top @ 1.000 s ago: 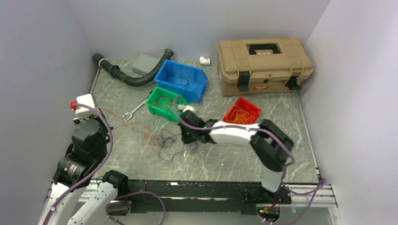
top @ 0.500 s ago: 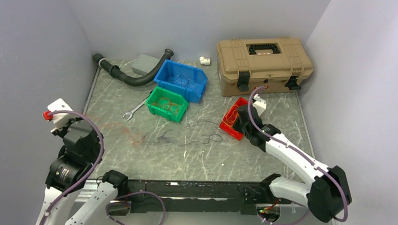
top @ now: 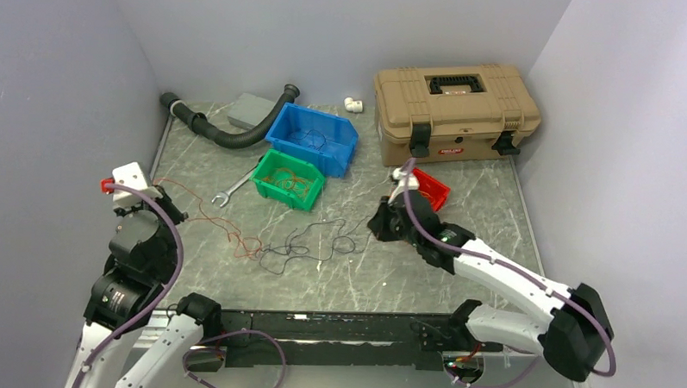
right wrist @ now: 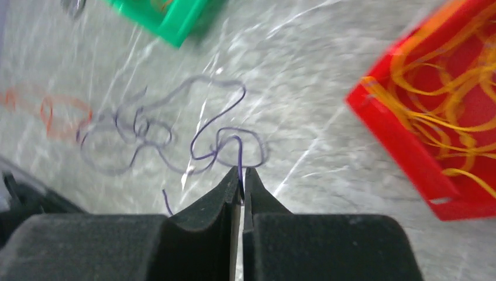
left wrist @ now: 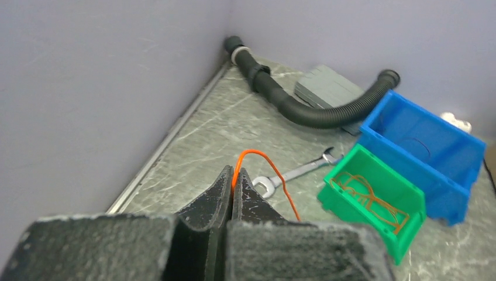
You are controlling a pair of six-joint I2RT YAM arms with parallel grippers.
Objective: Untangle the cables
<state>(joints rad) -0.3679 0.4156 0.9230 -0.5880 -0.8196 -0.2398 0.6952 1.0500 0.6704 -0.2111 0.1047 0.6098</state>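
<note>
The left fingers were pinched shut on an orange cable, and the right fingers on a dark purple cable. Both cables trailed into the tangle on the worktop. They looked light, limp and snag-prone, best gripped near free ends.

- Grey-green marbled table.
- Back left: black corrugated hose, flat grey box touching it, white pipe fitting further right.
- Back right: tan hard case, lid shut.
- Middle: blue bin, green bin just in front, red bin to the right.
- Wrench left of green bin.
- Front centre: loose dark cable, red-orange cable at its left end.
</note>
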